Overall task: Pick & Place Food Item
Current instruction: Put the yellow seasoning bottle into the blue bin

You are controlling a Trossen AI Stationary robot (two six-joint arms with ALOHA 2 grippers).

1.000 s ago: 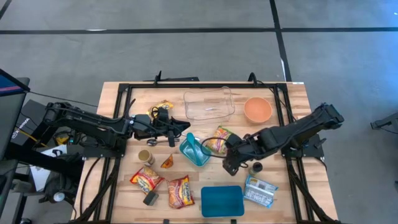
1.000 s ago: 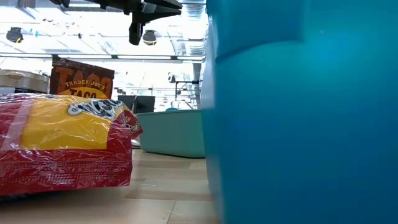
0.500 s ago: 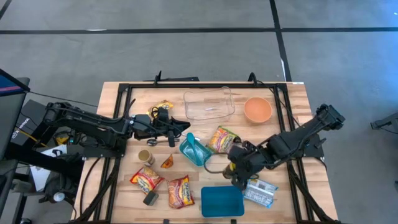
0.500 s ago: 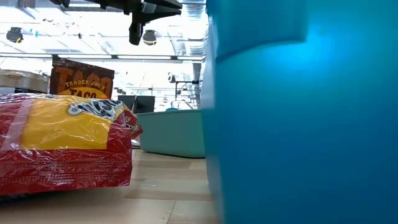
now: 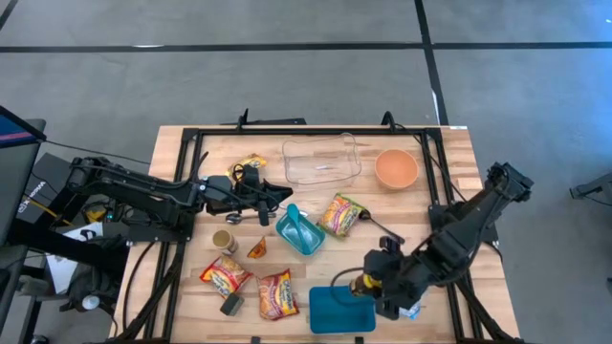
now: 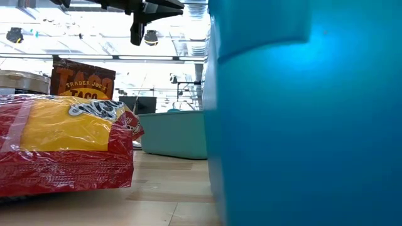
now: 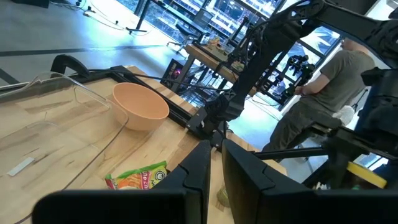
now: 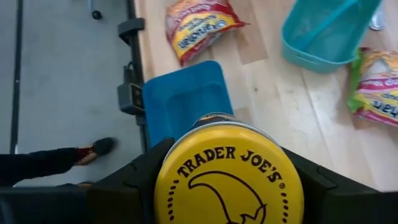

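Right hand [image 5: 368, 284], fingers spread around a round can [image 8: 229, 179] and clamped on its sides, above the blue tray [image 5: 337, 311] at the near edge of the bench [image 5: 459, 153]. The can's yellow lid reads "TRADER JOE'S" in dark letters over a curved emblem; its long axis runs toward the wrist camera, lid facing it. Beyond the tray, a brown packet [image 6: 83, 81] reads "TRADER JOE'S TACO". Left hand [image 5: 266, 199], fingers closed and empty, hangs beside the teal basket [image 5: 299, 231].
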